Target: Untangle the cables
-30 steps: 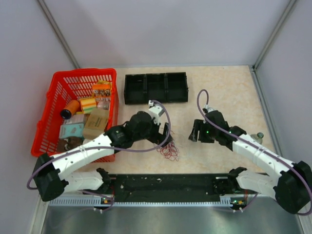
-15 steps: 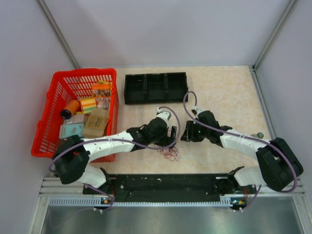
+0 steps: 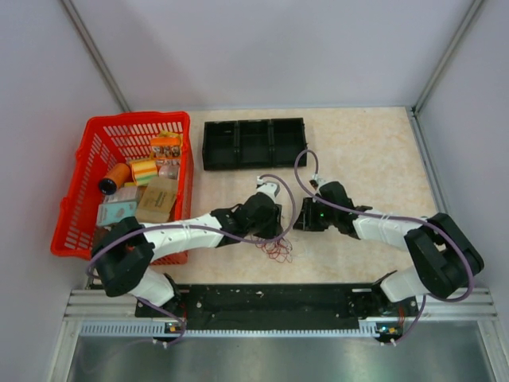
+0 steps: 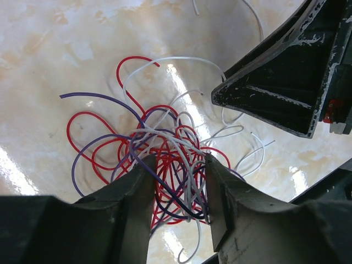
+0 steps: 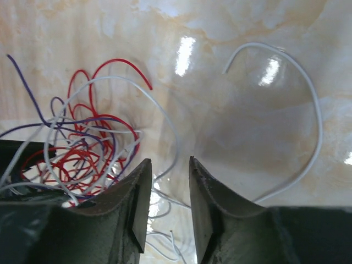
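Observation:
The cables (image 3: 277, 248) are a small tangle of red, white and purple wires lying on the marbled table. In the left wrist view the cables (image 4: 159, 146) spread out just ahead of my left gripper (image 4: 179, 164). Its jaws stand partly open astride the tangle, with several strands running between them and none pinched. My left gripper (image 3: 272, 229) and right gripper (image 3: 301, 220) are close together but apart at the tangle. The right gripper (image 5: 169, 162) is open by a narrow gap over white strands, with the cables (image 5: 82, 146) to its left. One of its fingers (image 4: 275, 93) shows in the left wrist view.
A red basket (image 3: 86, 159) of packages stands at the left, and a black three-part tray (image 3: 254, 143) at the back. A loose white wire (image 5: 314, 110) curves to the right of the right gripper. A black rail (image 3: 270, 301) runs along the near edge.
Both arms have come in over the tangle, the right one moving left. Both grippers' jaws have narrowed, and the left now straddles the wires.

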Controlling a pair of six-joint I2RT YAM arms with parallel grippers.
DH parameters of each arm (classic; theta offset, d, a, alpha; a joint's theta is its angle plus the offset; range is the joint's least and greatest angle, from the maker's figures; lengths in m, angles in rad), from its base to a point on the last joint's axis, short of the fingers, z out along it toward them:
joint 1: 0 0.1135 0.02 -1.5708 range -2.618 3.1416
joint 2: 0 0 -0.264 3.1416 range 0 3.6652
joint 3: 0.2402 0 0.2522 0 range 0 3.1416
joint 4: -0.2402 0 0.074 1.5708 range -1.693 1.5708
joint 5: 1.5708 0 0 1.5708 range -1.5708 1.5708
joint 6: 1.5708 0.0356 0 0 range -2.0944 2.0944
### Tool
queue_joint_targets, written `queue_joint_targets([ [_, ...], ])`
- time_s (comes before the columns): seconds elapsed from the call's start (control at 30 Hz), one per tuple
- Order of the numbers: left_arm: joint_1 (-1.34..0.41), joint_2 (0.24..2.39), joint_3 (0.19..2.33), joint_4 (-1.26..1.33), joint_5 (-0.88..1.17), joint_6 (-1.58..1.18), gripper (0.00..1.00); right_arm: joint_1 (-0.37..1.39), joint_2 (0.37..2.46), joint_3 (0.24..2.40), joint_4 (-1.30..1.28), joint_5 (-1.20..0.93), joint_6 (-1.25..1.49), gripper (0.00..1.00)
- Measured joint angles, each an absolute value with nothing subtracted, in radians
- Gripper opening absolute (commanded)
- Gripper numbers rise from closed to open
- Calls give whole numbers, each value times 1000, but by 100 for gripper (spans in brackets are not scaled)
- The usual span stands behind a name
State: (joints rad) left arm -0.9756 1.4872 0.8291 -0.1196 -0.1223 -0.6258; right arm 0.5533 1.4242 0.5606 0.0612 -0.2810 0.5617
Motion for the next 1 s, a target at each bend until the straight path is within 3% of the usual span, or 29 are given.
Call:
queue_joint_targets([
  [0.1,-976,1474,819,-118,-125,-627,27,553,1420,560,37,-247,558,38],
  [0.23,-976,1453,803,-111,-115,-629,21,553,1408,549,38,-244,562,36],
  [0.37,-976,1413,777,-105,-89,-637,0,553,1444,548,103,-305,601,26],
  [0.53,-976,1340,765,-115,-79,-641,0,553,1490,548,186,-348,653,0],
  [0.73,-976,1254,760,-175,-101,-641,0,551,1395,540,133,-281,666,0],
  [1.0,-976,1048,738,-309,-203,-637,0,538,866,504,-14,-98,673,0],
])
